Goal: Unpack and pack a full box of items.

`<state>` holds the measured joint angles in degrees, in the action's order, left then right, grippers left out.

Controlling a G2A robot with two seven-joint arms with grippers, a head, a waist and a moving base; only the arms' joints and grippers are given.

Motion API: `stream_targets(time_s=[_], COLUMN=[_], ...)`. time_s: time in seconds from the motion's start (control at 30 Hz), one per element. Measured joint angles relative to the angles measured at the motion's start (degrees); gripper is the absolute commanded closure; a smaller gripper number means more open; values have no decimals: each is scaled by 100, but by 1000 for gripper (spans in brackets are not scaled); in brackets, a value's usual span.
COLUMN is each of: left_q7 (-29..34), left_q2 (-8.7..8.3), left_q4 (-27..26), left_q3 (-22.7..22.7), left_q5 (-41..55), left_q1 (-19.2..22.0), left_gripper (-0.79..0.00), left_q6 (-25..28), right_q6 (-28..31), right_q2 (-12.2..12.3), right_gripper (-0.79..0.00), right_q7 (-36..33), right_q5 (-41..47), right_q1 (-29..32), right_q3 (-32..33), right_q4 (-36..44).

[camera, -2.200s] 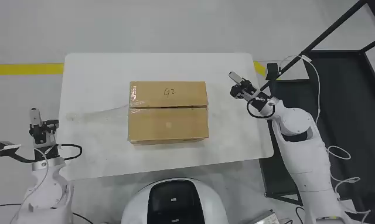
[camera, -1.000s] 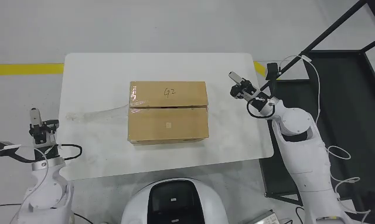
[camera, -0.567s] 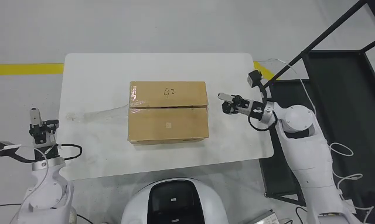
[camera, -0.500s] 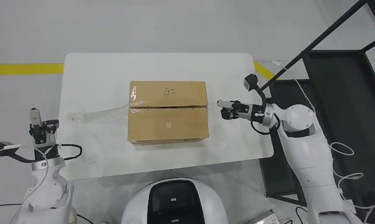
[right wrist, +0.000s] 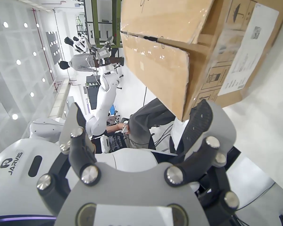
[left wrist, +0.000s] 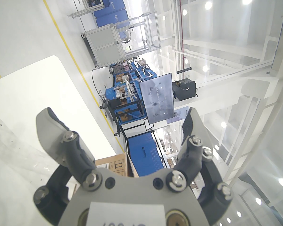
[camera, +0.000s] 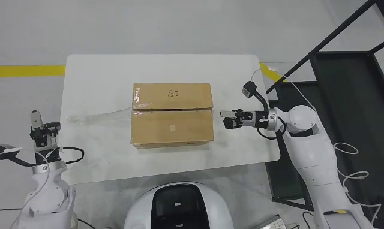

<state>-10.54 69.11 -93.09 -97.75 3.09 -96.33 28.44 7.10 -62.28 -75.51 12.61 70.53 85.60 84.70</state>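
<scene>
Closed cardboard box [camera: 173, 115] sits mid-counter [camera: 96, 79], flaps meeting along a centre seam [camera: 173, 110] that runs left-right.

Right claw [right wrist: 138, 112] is wide and holds nothing. It sits level with the box's right end, just beside the seam. One pad is at the near flap's corner, but we cannot tell if it touches.

Left claw [left wrist: 119, 116] is also wide and holds nothing. It points up off the counter's left edge, well apart from the box.

Handling, our read:
- Stiff corrugated board, likely heavy if it's full, so we don't lift it with one claw or by a flap.
- Clear tape over the top looks glossy and probably slick for the pads.
- At the right end the flap edges gape slightly. That bare edge looks like the best grip for peeling a flap open.

Markings:
- Hand-written marker note [camera: 174, 94] on the far flap.
- White shipping label [right wrist: 247, 48] on the right end face.
- Printed handling pictograms [right wrist: 240, 8] beside the label. We aren't transcribing any print.
</scene>
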Motion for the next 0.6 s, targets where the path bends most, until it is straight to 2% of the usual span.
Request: stream_targets(time_s=[0.13, 0.33, 0.6], left_q7=[0, 0, 0], left_q2=[0, 0, 0], left_q4=[0, 0, 0], left_q3=[0, 0, 0], left_q5=[0, 0, 0], left_q1=[0, 0, 0], left_gripper=[-785, -785, -785], left_q6=[0, 0, 0], right_q6=[-16, -51, 363], right_q2=[-1, -18, -65], right_gripper=[-785, -785, -785], right_q7=[39, 563, 661], right_q5=[-5, -592, -328], right_q1=[13, -169, -561], right_q3=[-22, -419, -773], right_q4=[-6, -146, -726])
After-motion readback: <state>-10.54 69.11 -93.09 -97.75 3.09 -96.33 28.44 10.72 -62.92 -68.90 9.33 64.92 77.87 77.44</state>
